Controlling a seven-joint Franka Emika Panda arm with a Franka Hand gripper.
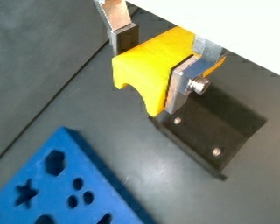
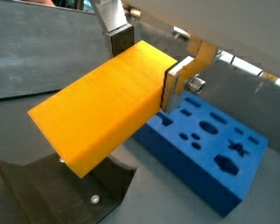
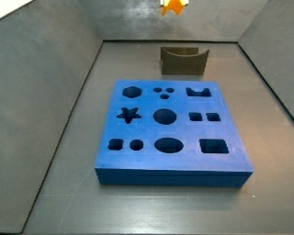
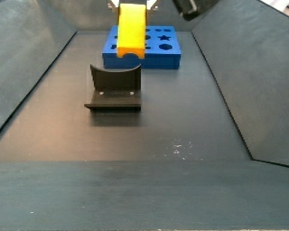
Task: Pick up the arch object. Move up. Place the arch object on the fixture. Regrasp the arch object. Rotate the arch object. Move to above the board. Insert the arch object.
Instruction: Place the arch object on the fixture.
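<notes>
Gripper (image 1: 154, 59) clamps the arch object (image 1: 149, 70) between its 2 fingers (image 1: 180, 83), high above the fixture (image 4: 113, 87), board (image 3: 172, 132) at 6 o'clock

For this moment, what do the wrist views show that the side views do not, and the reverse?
Only the wrist views show the grip up close: the gripper has its silver fingers shut on the arch object, whose arch notch is plain there.

Only the side views show the layout: the arch object hangs above the fixture, clear of it, and a side view shows every cutout of the board, with the fixture behind it.

Both kinds show the arch object, the fixture and the board on the dark floor.
</notes>
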